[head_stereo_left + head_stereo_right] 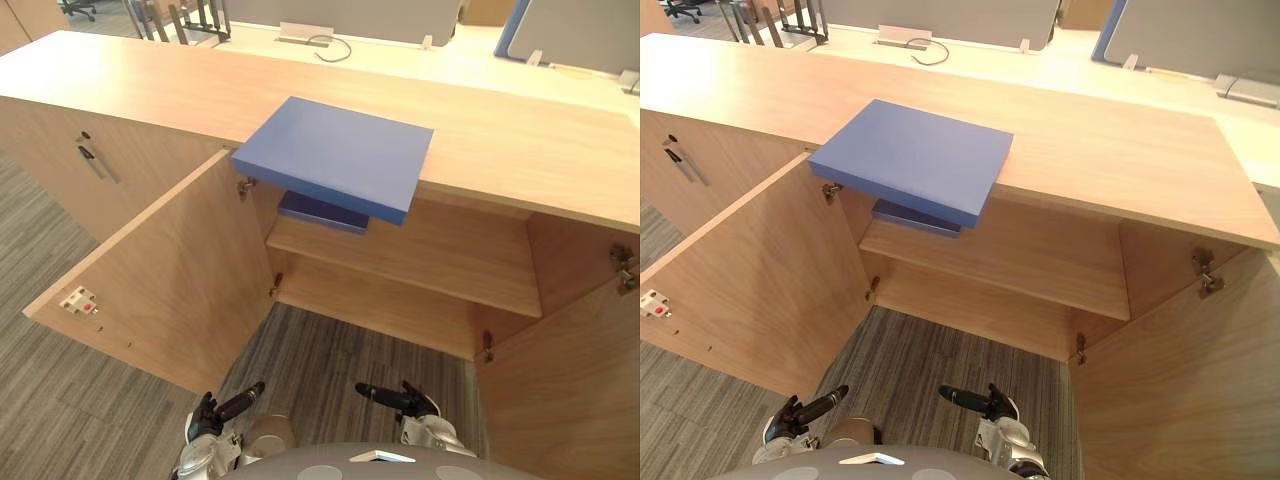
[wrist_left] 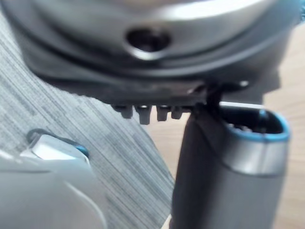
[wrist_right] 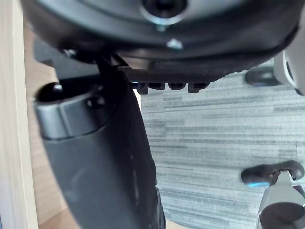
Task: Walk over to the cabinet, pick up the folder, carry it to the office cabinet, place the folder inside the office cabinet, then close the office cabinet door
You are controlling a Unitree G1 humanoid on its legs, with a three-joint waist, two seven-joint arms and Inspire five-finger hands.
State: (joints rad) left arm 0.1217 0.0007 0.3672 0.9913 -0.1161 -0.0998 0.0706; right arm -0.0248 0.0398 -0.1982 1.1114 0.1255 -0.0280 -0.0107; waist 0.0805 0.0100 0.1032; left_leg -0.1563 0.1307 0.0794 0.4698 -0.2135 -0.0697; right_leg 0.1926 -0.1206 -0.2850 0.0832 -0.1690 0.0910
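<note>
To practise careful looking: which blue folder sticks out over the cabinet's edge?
The lighter folder on the cabinet top; its corner overhangs the open front. The darker folder lies on the shelf inside.

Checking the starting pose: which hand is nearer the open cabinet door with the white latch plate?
Left. The left hand hangs low just beside that door's lower edge; the right hand is farther across the carpet, towards the other door.
</note>
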